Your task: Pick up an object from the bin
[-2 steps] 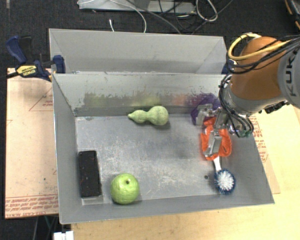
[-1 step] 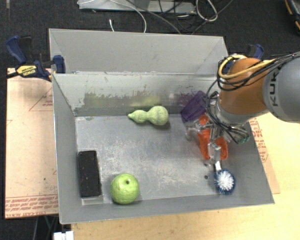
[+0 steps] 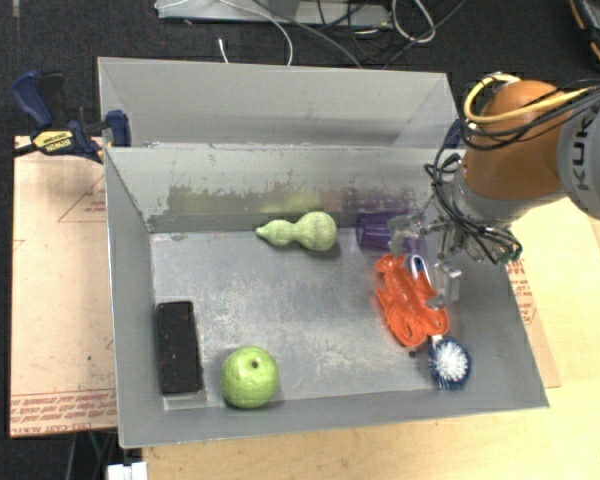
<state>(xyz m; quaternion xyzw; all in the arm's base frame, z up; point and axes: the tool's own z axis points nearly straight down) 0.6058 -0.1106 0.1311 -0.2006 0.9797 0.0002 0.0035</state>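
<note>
Approach step: the claw (image 3: 435,276) is positioned just above the orange tangled toy (image 3: 405,313) at the right of the bin (image 3: 300,308); its opening cannot be told, and a closing and lift are judged still required.

The bin (image 3: 280,298) is dull, scuffed grey metal; the green apple (image 3: 249,377) looks smooth and glossy.

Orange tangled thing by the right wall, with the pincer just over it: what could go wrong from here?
1. The orange tangled thing looks loopy and uneven, so the pincer may catch only one strand and lose it on the lift.
2. The blue-and-white bristly ball lies right beside its near end and might get dragged along.
3. The bin's right wall is close; the arm could scrape it.
</note>
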